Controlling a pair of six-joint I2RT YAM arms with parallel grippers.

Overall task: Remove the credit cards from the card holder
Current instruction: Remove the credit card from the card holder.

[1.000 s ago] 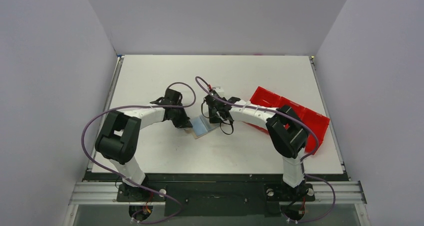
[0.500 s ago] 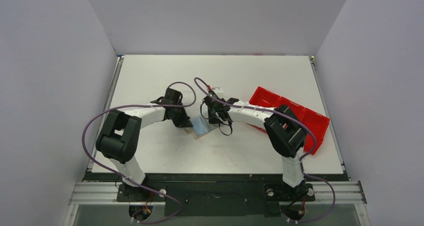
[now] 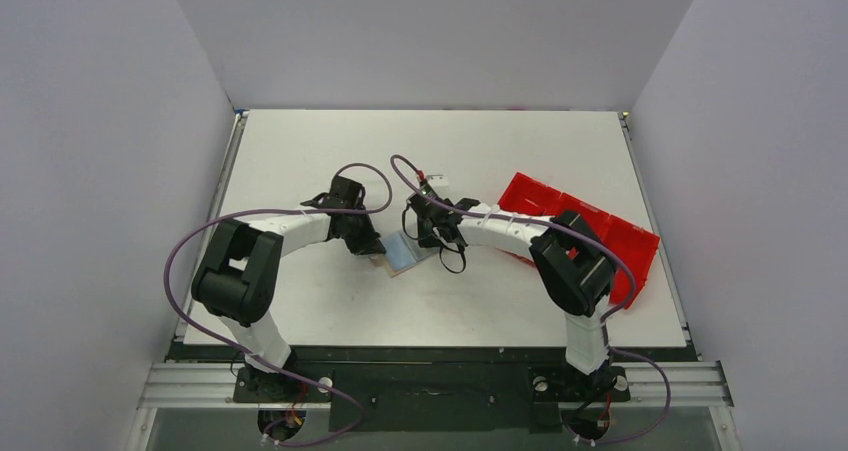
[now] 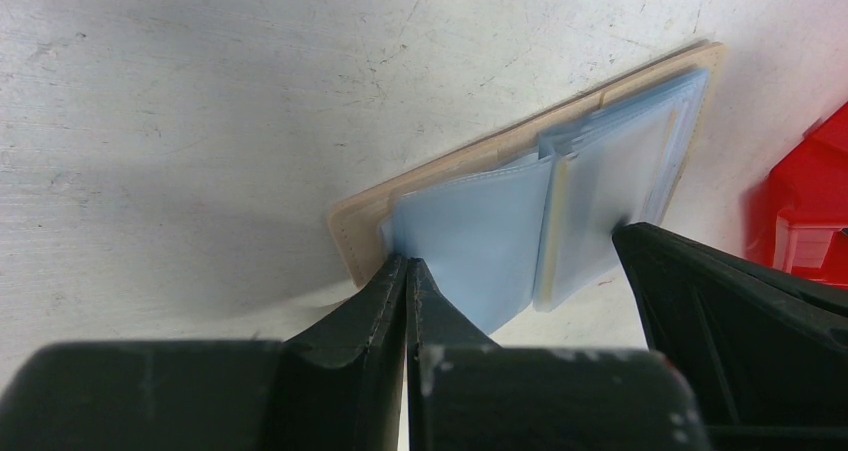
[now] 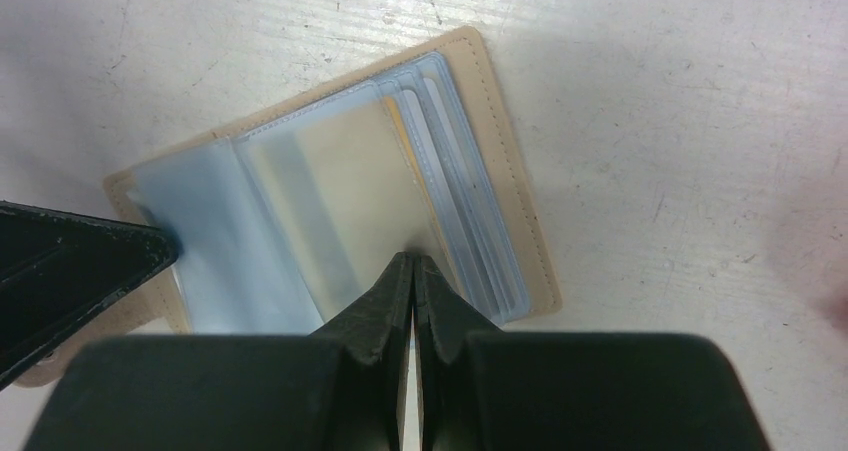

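The tan card holder [image 3: 403, 253] lies open and flat on the table, its clear blue sleeves fanned out [image 5: 300, 201]. The credit cards sit inside the sleeves: a pale cream one [image 5: 345, 171] and a light blue one [image 4: 475, 241] show through the plastic. My left gripper [image 4: 405, 263] is shut, its tips pressed at the left corner of the holder's blue sleeve. My right gripper [image 5: 412, 259] is shut too, its tips resting on the cream card's sleeve near the holder's middle. Nothing shows between either pair of jaws.
A red compartment tray [image 3: 600, 233] stands at an angle on the right of the table, partly under my right arm. Both wrists meet over the holder at the table's centre [image 3: 400, 236]. Purple cables loop above each forearm.
The left jaws finished closing at the holder's corner. The right wrist edged slightly left, then back right. The holder has barely moved.
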